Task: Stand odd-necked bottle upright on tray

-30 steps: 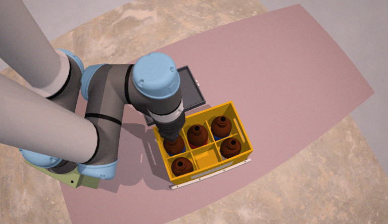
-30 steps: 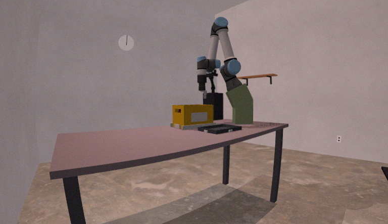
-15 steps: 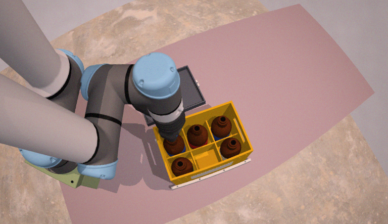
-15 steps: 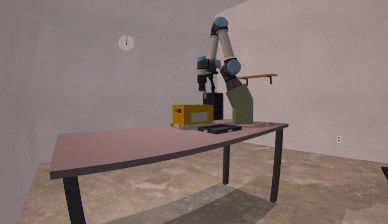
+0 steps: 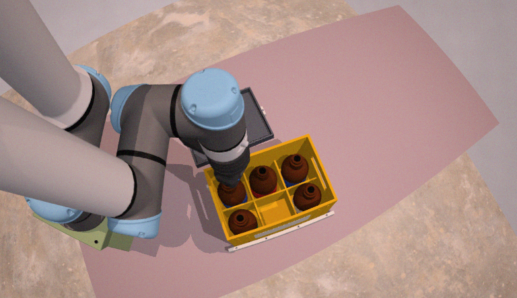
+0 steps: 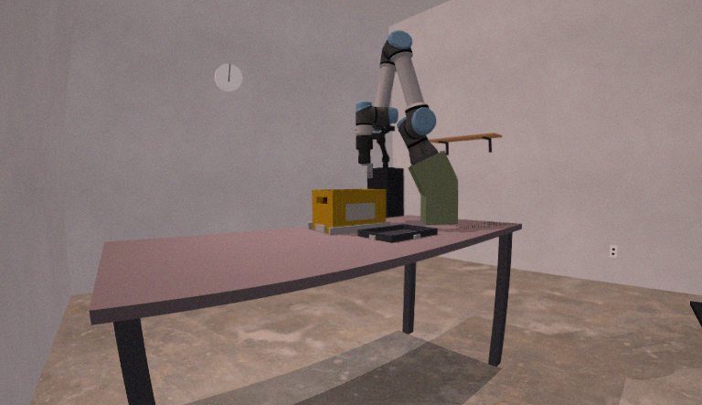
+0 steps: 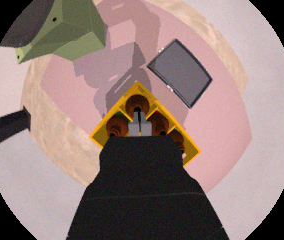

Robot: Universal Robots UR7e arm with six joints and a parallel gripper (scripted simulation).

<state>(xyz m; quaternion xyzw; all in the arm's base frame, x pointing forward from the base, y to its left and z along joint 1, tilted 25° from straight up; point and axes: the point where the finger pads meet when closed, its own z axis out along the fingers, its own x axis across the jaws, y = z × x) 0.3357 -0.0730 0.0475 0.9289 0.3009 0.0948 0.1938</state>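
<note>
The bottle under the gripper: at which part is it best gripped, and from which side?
Grip the bottle at its neck, from straight above: it stands upright, and the crate walls enclose its body. The gripper is shut and must open first.

Five brown bottles (image 5: 262, 179) in one yellow crate (image 5: 326, 188), which has six cells, so one's free. One dark tray (image 5: 262, 127) right beside the crate. One arm (image 5: 145, 127), one table (image 5: 381, 89).
</note>
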